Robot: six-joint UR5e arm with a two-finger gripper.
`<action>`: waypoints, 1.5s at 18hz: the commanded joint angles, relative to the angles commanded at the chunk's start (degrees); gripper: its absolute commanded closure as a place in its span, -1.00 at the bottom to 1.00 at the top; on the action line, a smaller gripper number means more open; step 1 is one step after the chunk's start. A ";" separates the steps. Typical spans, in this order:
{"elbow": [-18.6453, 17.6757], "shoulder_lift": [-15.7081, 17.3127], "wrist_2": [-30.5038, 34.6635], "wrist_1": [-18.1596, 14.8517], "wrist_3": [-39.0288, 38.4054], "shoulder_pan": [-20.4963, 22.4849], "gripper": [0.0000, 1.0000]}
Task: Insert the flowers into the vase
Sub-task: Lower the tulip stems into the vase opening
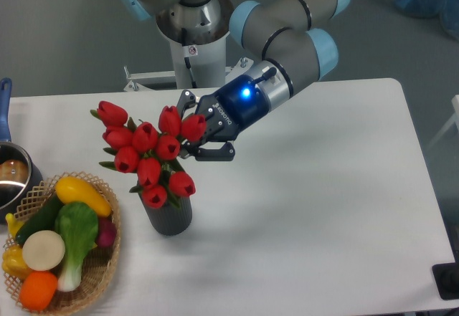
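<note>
- Camera view, fixed and looking down at the table: the flowers [147, 155] sit right over the vase [170, 217], lowest buds touching or just above its mouth. Looks like the stems are already partly in, but the buds hide the rim so I can't say how deep.
- The gripper [192, 138] is at the right side of the bunch, fingers reaching in among the upper buds. It's clamped on the bunch, but exactly where I cannot tell, the tulips cover the fingertips.
- Handling guess: fake tulips, so light and a bit springy. Buds probably squash and slip, stems are the stiffer bit. I'd grip low on the bundled stems, not the heads. The bunch is wider than the vase, so it could catch on the rim or tip it over.
- Vase is a dark ribbed cylinder, looks light and narrow-based, nothing is bracing it.
- Surface is a plain white table [323, 208], smooth, maybe slidey.
- Nearby on the left: a wicker basket [100, 276] of toy veg and a steel pot [13, 180] at the edge. Grey wall behind.
</note>
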 joint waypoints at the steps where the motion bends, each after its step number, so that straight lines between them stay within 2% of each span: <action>1: -0.09 -0.09 0.09 0.00 0.00 0.00 0.91; 8: -3.16 -0.35 0.27 0.00 3.60 0.00 0.88; 18: -3.60 -2.29 0.36 0.00 5.54 0.00 0.77; 21: -3.60 -2.81 0.36 0.00 6.41 0.00 0.61; 27: -4.39 -2.90 0.44 0.00 6.68 0.09 0.07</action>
